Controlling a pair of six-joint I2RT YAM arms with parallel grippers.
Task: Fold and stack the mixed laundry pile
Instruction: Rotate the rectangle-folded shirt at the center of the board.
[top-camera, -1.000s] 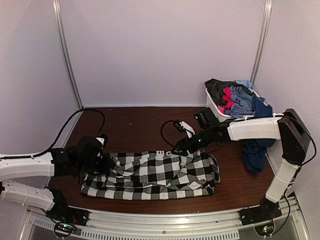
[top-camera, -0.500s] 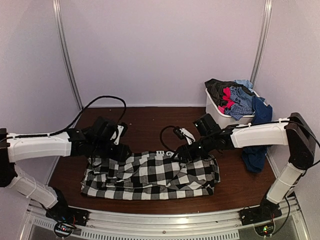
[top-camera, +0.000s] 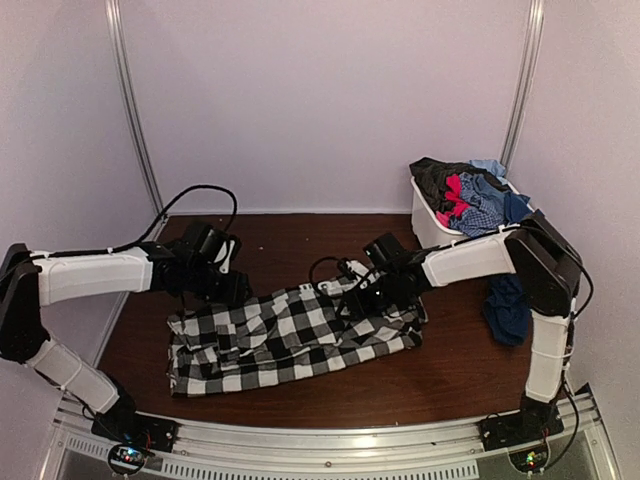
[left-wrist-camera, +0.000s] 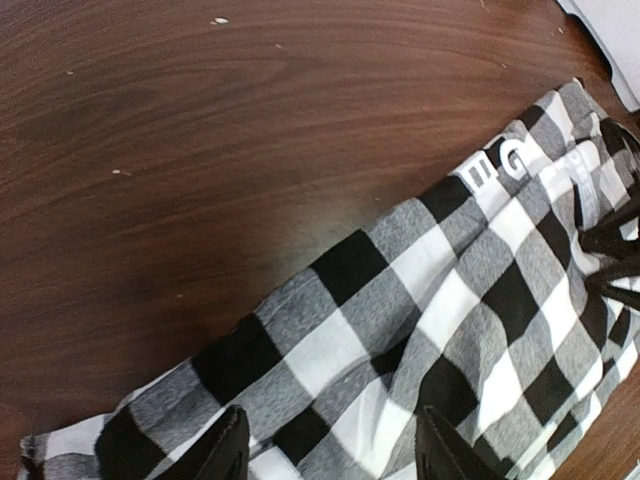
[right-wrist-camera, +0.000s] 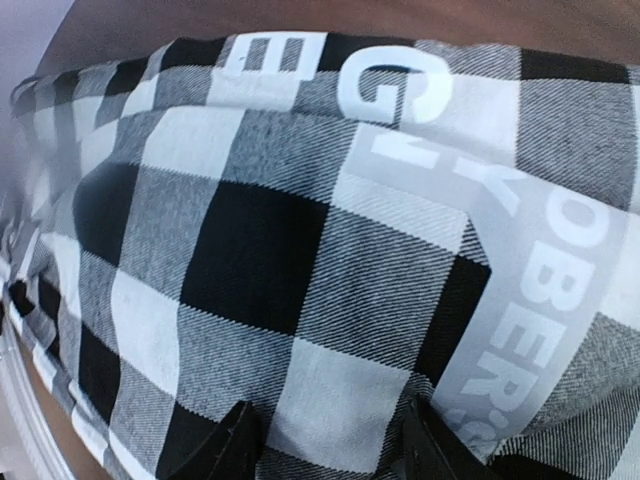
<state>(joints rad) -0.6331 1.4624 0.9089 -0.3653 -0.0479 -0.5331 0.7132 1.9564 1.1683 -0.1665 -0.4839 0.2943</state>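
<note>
- Left fingers (left-wrist-camera: 228, 452): spread, poised over the far-left edge of the checked shirt (top-camera: 290, 335); nothing pinched.
- Checked shirt: rumpled, lying mid worktop (top-camera: 300, 240), white lettering along its far edge.
- Right fingers (right-wrist-camera: 240, 440): spread over the lettered band, cloth between them, not clamped.
- Risk: if either side catches only the top layer, the fold may skew or bunch.
- Rest of the pile (top-camera: 470, 195): heaped in the white bin (top-camera: 425, 225), far right. The navy piece (top-camera: 508, 305) lies near it; the right arm could snag it.
</note>
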